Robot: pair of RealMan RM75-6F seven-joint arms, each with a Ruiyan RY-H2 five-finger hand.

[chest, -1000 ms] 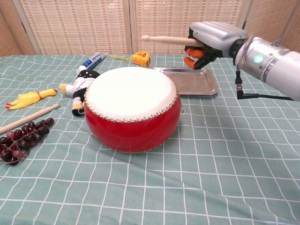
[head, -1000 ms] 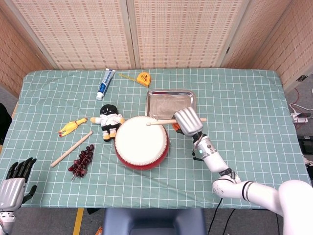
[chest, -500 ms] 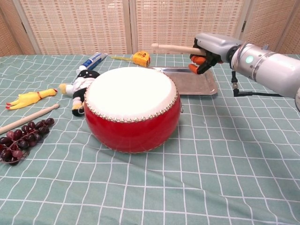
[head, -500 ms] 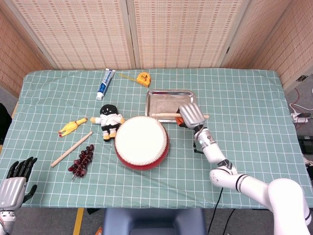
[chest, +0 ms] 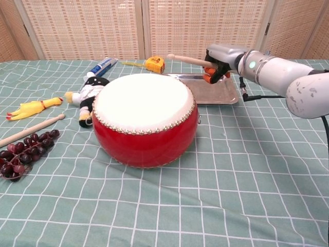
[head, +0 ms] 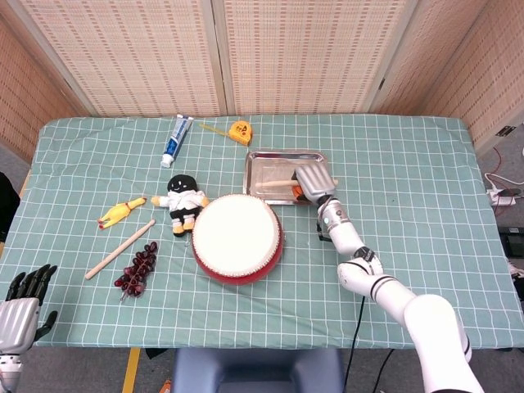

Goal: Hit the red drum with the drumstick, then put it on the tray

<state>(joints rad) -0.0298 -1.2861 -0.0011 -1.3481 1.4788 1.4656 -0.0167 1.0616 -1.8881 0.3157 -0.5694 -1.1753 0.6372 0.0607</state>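
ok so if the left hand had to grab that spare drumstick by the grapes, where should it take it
Probably mid-shaft on the spare drumstick, coming from above. It lies flat and diagonal on the tablecloth, its middle bare, with the grapes beside its near half and the doll past its far tip. Fingers should close across the shaft.

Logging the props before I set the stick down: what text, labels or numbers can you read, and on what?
Nothing is legible.
Toothpaste tube: printing on it, too small to read.
Yellow tape measure: a dark label, blurred.
Red drum, tray, doll: no text visible.
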